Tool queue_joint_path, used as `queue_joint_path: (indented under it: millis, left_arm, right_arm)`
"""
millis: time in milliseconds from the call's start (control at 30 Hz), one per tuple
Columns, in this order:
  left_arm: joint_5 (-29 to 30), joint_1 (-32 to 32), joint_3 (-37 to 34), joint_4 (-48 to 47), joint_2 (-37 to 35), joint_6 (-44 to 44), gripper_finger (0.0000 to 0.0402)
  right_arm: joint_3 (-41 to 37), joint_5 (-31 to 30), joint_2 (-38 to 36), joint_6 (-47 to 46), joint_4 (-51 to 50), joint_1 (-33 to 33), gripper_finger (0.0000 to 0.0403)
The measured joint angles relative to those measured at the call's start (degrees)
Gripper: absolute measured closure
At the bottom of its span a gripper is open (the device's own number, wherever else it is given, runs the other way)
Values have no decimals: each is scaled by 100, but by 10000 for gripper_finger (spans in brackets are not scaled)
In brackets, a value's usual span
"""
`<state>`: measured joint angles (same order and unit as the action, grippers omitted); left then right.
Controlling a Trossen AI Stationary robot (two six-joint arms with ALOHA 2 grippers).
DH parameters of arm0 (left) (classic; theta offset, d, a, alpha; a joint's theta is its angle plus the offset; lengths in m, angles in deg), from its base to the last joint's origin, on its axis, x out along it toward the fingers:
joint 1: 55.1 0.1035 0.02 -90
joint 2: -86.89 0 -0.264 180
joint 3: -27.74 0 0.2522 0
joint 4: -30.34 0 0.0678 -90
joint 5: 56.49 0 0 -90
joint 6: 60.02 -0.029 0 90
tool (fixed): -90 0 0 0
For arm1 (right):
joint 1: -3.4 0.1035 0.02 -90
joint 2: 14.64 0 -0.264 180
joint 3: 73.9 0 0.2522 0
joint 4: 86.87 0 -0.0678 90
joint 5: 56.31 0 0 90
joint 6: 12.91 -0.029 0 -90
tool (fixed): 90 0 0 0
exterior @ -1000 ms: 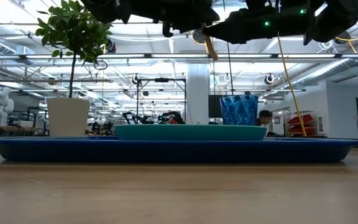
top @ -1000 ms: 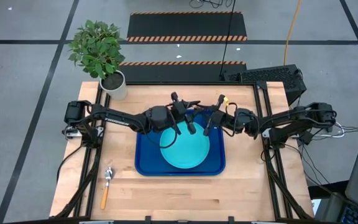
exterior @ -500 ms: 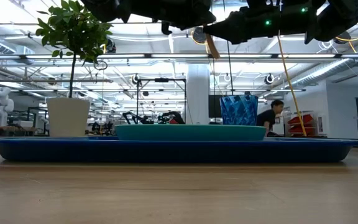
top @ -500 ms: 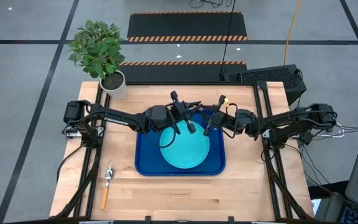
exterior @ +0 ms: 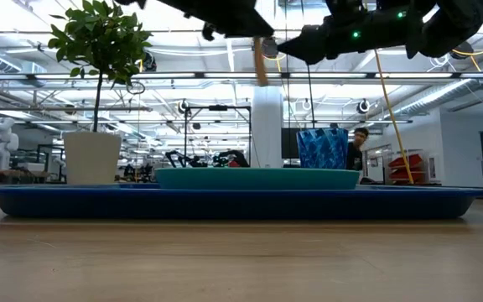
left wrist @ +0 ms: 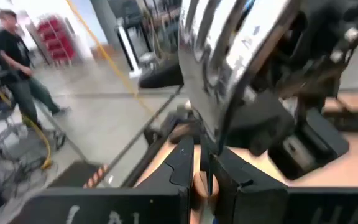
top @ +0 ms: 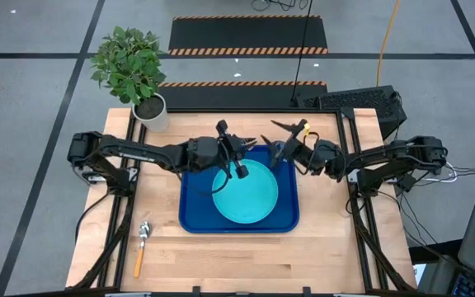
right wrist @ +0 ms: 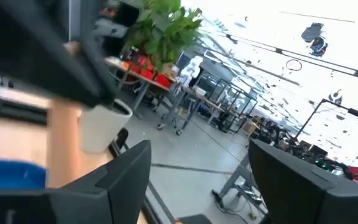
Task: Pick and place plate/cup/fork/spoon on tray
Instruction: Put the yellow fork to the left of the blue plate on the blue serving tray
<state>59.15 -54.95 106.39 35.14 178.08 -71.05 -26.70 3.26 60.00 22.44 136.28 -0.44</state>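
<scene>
Orange-handled cutlery lies on the bench, at 8 o'clock from the tray. Above the plate, the left pincer clenches a second orange-handled piece. If that grip slackens, the piece may drop, bounce off the plate and leave the tray. The right pincer, released, hovers at the tray's 1 o'clock.
</scene>
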Motion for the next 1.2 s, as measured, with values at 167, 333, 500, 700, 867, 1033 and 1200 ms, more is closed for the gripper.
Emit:
queue_joint_path:
  millis: [167,333,500,700,867,1033,1200]
  left_arm:
    - [-427,164,-1,-956,-322,478,375]
    - [-1316,345,5,-1805,-502,1005,376]
    - [-1921,510,-3,-2494,-577,1399,376]
    - [-2524,810,-692,-2151,-1067,1871,376]
    - [-3234,1205,-2015,-953,-1989,2689,376]
    - [-3691,1418,-3246,-26,-2615,3656,376]
    - [-3950,1437,-4100,195,-2742,4349,376]
  right_arm:
    - [-7,-298,-25,154,-10,13,140]
    - [-7,-292,-21,155,-47,16,148]
    - [-7,-298,-21,148,-53,16,149]
    - [-7,-410,-18,152,-98,16,149]
    - [-7,-434,-17,153,-106,16,149]
    - [-7,-425,-14,133,-83,16,149]
    - [-7,-410,-14,114,-17,16,149]
